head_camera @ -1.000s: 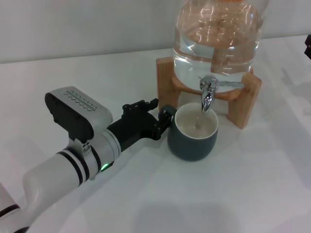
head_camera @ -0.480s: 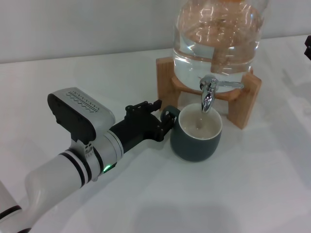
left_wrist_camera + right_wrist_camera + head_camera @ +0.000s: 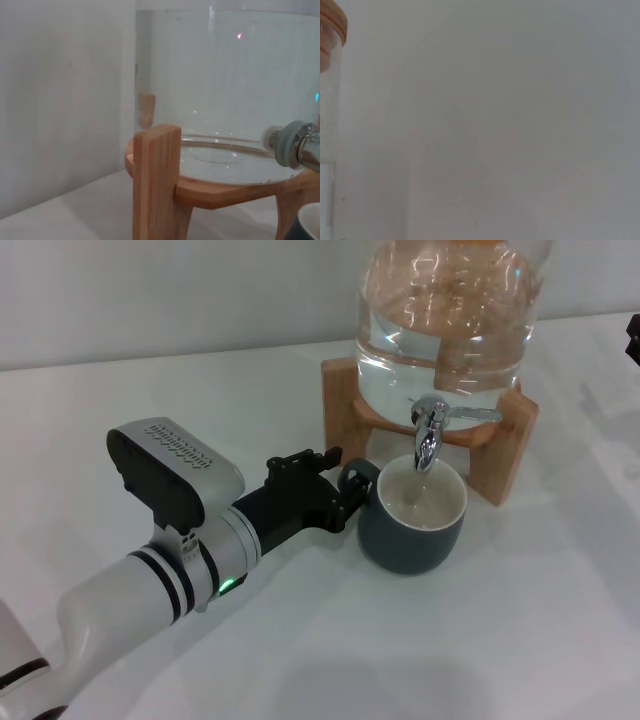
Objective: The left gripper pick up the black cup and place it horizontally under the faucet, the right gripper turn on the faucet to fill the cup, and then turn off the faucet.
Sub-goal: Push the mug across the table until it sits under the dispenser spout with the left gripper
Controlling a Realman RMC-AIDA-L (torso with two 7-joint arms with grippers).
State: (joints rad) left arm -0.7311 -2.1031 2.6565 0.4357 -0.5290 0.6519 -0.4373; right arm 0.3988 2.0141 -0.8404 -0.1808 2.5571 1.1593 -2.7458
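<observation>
Black cup point(image 3: 412, 525) stands upright on the white table point(image 3: 520, 620), its cream inside open to the top, directly below the nozzle of the faucet point(image 3: 430, 432). Going from the left of the head view: the white-grey arm comes in from the lower left corner, with black bands and a small green light at its wrist. Its left gripper point(image 3: 345, 487) reaches toward the cup's loop handle point(image 3: 357, 478), and the black fingers sit part open at that handle, so the jaws are not clamped on the cup. Just right of the handle is the cup's dark body, touching the table. Above it, the chrome faucet juts out from the glass jar point(image 3: 450, 315), its flat lever pointing to the right and its nozzle pointing down over the cup's mouth. The jar holds clear water and rests on a wooden stand point(image 3: 500, 455), whose legs flank the faucet. In the left wrist view the stand point(image 3: 156, 180), the jar's base point(image 3: 220, 90) and the cup's rim point(image 3: 311, 222) show close up. At the far right edge of the head view a dark sliver of the right gripper point(image 3: 633, 335) is visible, well apart from the faucet; I cannot tell how its jaws stand.
</observation>
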